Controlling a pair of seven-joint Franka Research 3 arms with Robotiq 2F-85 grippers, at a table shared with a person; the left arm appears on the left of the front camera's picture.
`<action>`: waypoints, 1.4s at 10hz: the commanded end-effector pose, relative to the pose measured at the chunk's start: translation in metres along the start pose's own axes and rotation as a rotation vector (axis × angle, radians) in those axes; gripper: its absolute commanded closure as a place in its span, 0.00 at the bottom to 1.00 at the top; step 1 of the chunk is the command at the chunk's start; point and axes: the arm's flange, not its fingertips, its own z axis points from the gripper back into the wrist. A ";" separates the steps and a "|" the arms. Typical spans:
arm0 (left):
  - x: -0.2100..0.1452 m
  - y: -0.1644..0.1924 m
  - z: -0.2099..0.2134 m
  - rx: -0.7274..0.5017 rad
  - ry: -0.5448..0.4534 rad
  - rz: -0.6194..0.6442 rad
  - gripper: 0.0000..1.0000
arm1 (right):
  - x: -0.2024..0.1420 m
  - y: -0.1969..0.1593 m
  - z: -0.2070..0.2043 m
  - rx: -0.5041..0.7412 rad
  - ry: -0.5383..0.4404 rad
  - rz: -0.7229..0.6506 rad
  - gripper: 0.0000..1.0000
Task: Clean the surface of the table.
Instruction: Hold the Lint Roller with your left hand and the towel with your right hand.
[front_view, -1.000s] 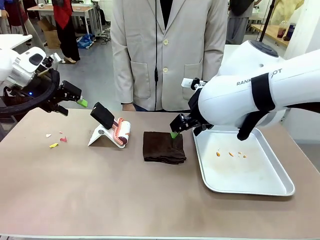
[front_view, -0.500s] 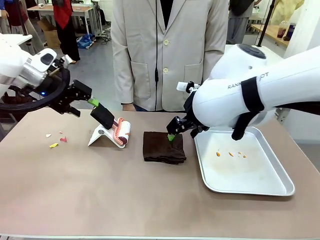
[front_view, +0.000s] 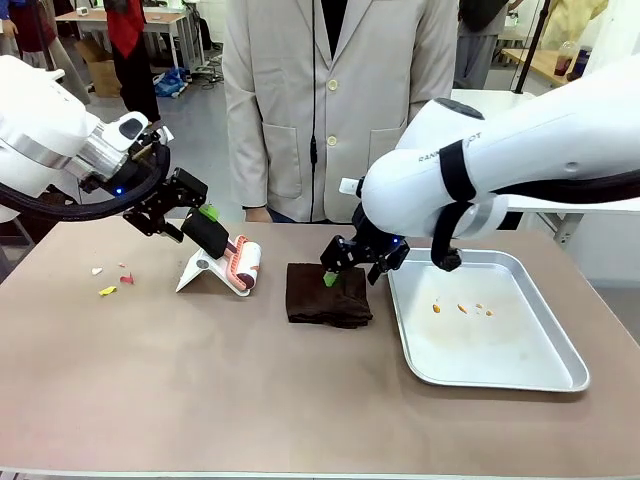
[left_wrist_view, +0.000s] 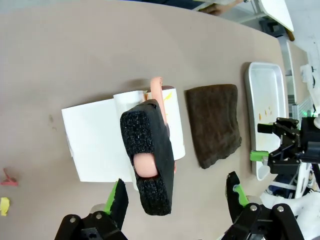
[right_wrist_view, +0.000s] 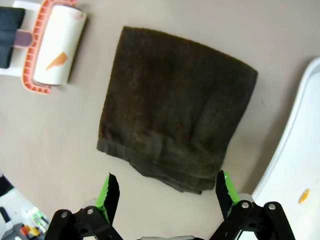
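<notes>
Found the table (front_view: 200, 380) spanning the full width of the front view, taupe top facing up, with a person (front_view: 340, 100) in a light jacket standing at its far edge.

Noted the left gripper (front_view: 190, 225) at the far left part of the top, jaws spread wide, gripping nothing. In the left wrist view saw the black foam handle (left_wrist_view: 147, 160) of the lint roller (front_view: 240, 262) rising between the two green-padded fingers, nearer one than the other; could not tell whether pad and foam touched. Saw the roller resting tilted on its white stand (front_view: 200, 270).

Noted the right gripper (front_view: 350, 272) low over the folded brown cloth (front_view: 328, 295) near mid-table, jaws likewise spread and empty. In the right wrist view saw one edge of the cloth lying between the two pads, with bare tabletop on either side.

Recorded the silver tray (front_view: 540, 375) just right of the cloth, flat on the table, with a few orange crumbs (front_view: 462, 309) inside.

Recorded small loose scraps at the left end of the top, well apart from the roller: one yellow (front_view: 107, 291), one pink (front_view: 126, 279).
</notes>
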 end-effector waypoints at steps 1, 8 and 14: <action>0.007 -0.008 0.004 0.005 0.017 0.019 0.00 | 0.020 0.004 -0.015 -0.050 0.046 -0.055 0.00; 0.007 -0.008 -0.002 0.037 0.029 0.032 0.00 | 0.032 -0.002 -0.055 -0.172 0.098 -0.308 0.00; 0.012 -0.004 -0.006 0.053 0.023 0.060 0.00 | 0.036 0.004 -0.060 -0.216 0.075 -0.353 0.00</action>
